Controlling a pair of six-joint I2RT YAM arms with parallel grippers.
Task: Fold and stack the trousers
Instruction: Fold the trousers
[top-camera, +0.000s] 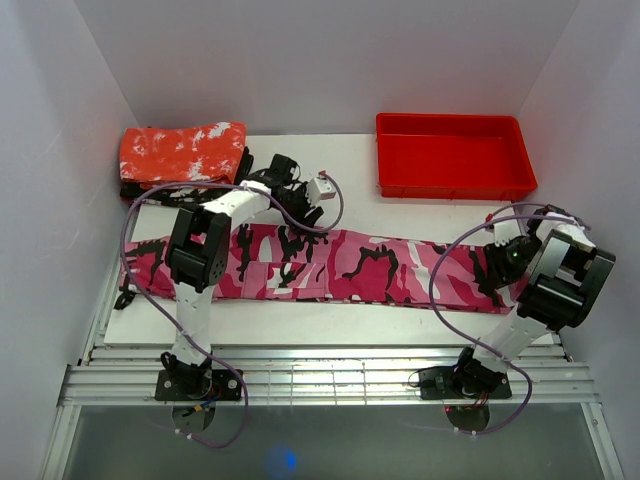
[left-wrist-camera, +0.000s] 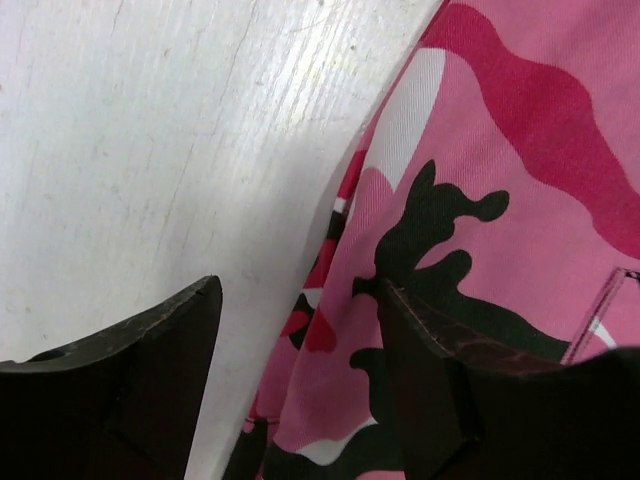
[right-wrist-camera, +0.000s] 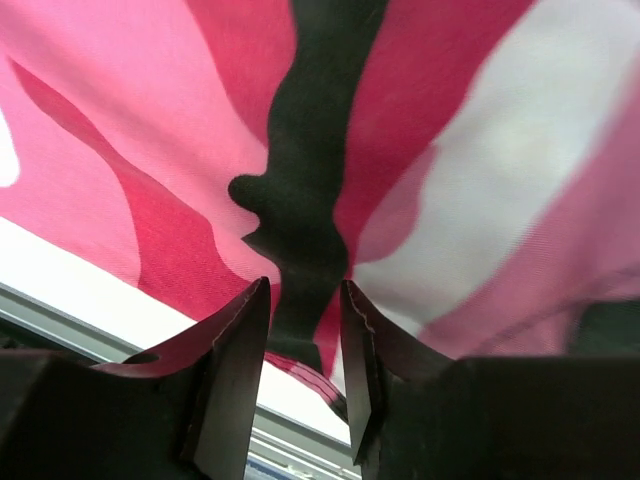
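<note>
The trousers (top-camera: 380, 265) lie stretched flat across the table (top-camera: 330, 322), legs to my right. My left gripper (left-wrist-camera: 300, 300) hangs with jaws apart astride their far edge, placed to pinch it. My right gripper (right-wrist-camera: 305, 290) is nipped onto a ridge of cloth at the leg end. White walls close us in.

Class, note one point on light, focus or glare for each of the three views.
Top view: even light, all sharp, soft shadows under the arms, a blue glint on the front strip. Left wrist view: trousers weave crisp, table nearly washed out, fingers dark. Right wrist view: trousers close to the lens and blurred, finger edges sharper.
</note>
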